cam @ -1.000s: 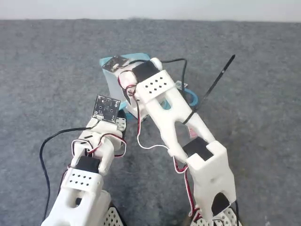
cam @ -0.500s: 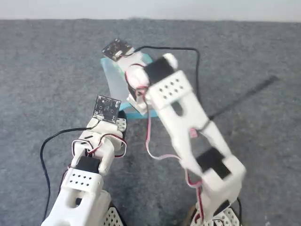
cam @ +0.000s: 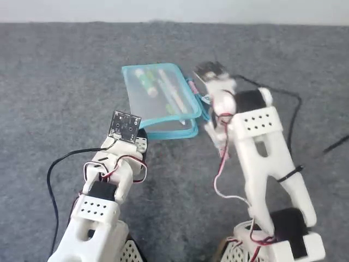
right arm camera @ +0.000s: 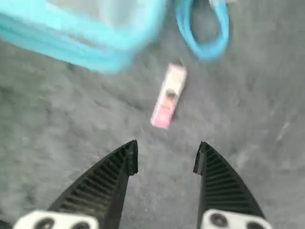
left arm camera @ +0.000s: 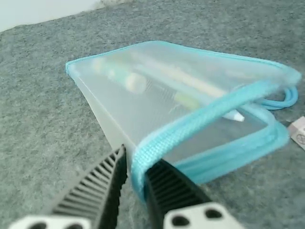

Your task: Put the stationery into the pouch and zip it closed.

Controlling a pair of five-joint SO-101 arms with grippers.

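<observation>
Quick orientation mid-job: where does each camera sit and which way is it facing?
High view: fixed above the arms' bases, looking down the grey table at the pouch; both arms show.
Left wrist view: on the left arm, facing along the left gripper, clamped on the pouch's teal edge.
Right wrist view: on the right arm, facing down past the open right gripper at a pink-and-white item.
Shared: all three show the pouch's teal loop.
</observation>
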